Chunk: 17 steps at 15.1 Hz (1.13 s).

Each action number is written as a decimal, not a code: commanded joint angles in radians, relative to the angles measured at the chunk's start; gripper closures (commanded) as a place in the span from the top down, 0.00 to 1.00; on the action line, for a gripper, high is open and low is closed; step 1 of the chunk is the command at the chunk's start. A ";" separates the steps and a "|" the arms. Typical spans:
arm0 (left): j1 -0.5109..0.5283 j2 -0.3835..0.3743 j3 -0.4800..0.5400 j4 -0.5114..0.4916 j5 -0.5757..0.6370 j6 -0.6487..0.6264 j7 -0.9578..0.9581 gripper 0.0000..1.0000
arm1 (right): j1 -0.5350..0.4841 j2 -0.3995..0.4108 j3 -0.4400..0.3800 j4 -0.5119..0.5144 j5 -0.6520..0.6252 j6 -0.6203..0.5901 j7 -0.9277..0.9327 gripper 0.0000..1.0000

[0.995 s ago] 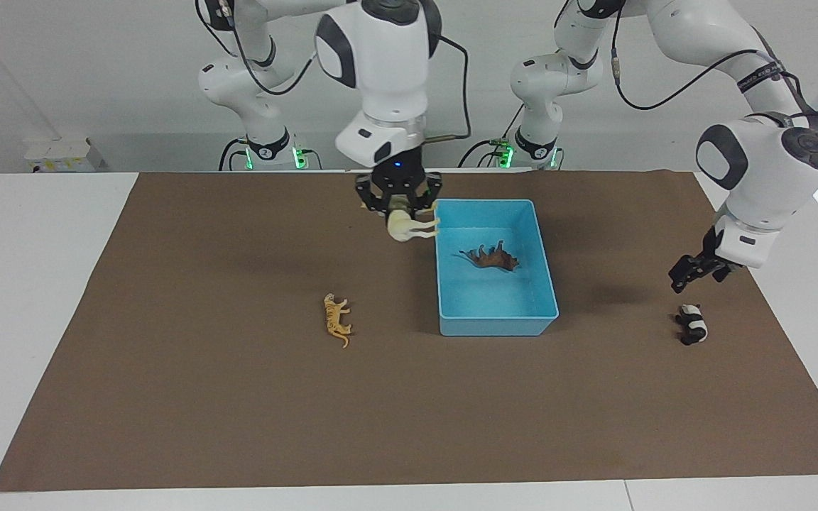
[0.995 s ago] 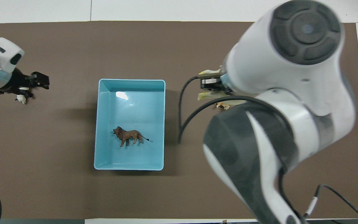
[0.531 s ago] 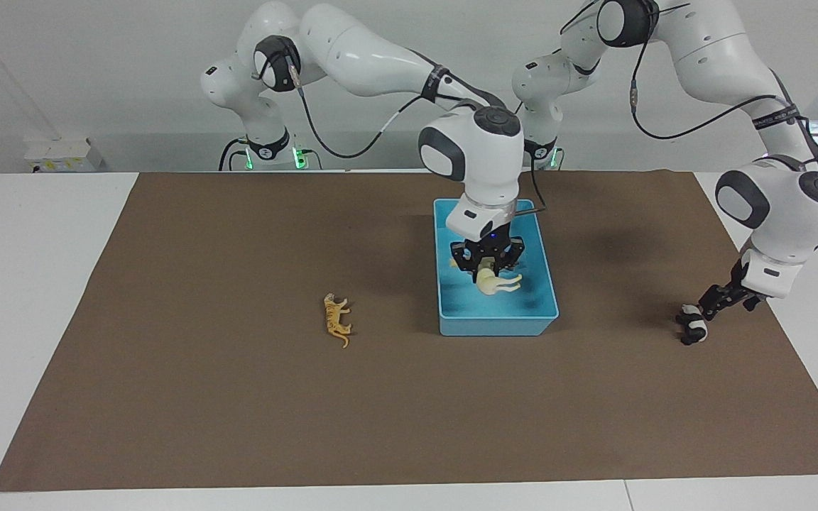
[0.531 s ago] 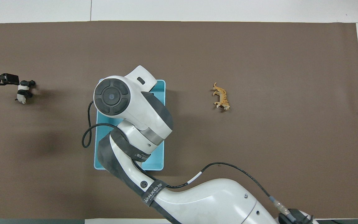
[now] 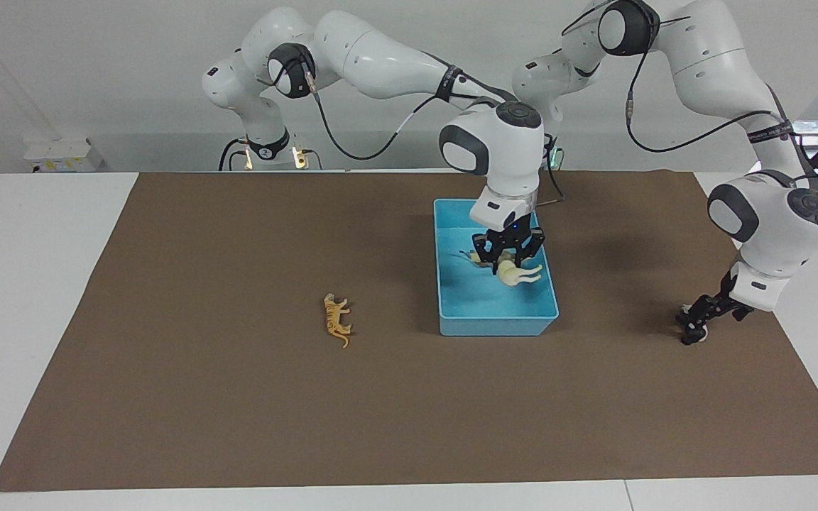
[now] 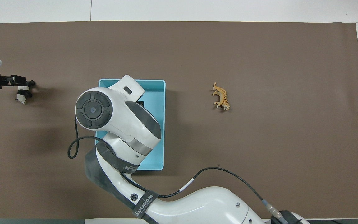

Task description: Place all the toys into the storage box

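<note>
The light blue storage box [image 5: 494, 323] stands mid-table; it also shows in the overhead view [image 6: 158, 102]. My right gripper [image 5: 510, 254] is inside the box, opening to let go of the cream-white horse [image 5: 520, 274]. The brown lion [image 5: 471, 255] lies in the box, mostly hidden by that gripper. The orange tiger [image 5: 336, 320] lies on the mat toward the right arm's end [image 6: 221, 100]. My left gripper [image 5: 697, 317] is down at the black-and-white panda [image 5: 695, 335] [image 6: 22, 95], toward the left arm's end.
A brown mat [image 5: 238, 411] covers the white table. In the overhead view my right arm [image 6: 113, 124] covers most of the box and hides its gripper, the horse and the lion.
My right gripper carried the horse from beside the box's corner into the box and lower. My left gripper came down from above the panda onto it.
</note>
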 commanded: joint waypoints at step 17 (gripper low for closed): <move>-0.023 -0.020 0.001 -0.118 0.009 0.057 -0.003 0.31 | -0.412 -0.376 -0.003 -0.795 -0.006 0.314 -0.386 1.00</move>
